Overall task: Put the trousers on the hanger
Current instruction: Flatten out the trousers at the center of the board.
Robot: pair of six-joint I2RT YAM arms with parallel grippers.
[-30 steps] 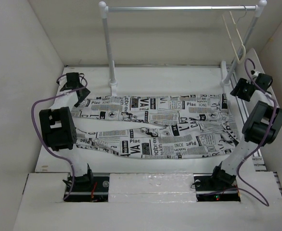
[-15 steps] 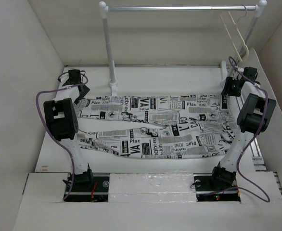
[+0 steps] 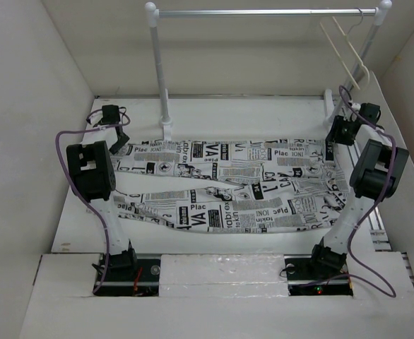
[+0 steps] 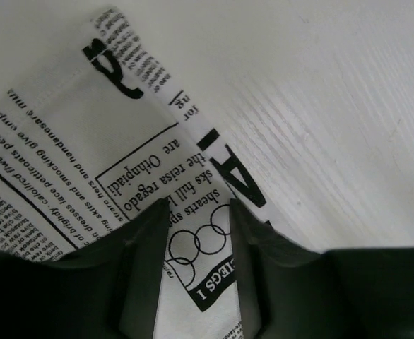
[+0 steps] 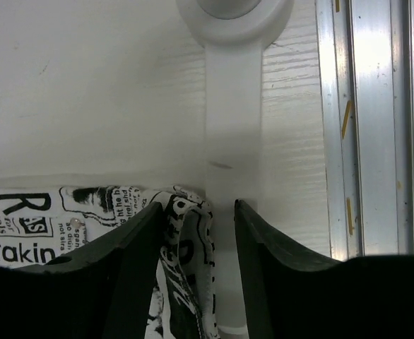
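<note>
Lining up the grab here: my left gripper [image 4: 196, 212] and right gripper [image 5: 196, 208] sit spread open, each straddling a far corner of the trousers [image 3: 228, 183], which lie flat on the table [image 3: 263, 113]. Meanwhile the hanger [image 3: 348, 53] hangs on the rail [image 3: 263, 12], far right. Next, I reckon: pinch both corners, lift evenly.
</note>
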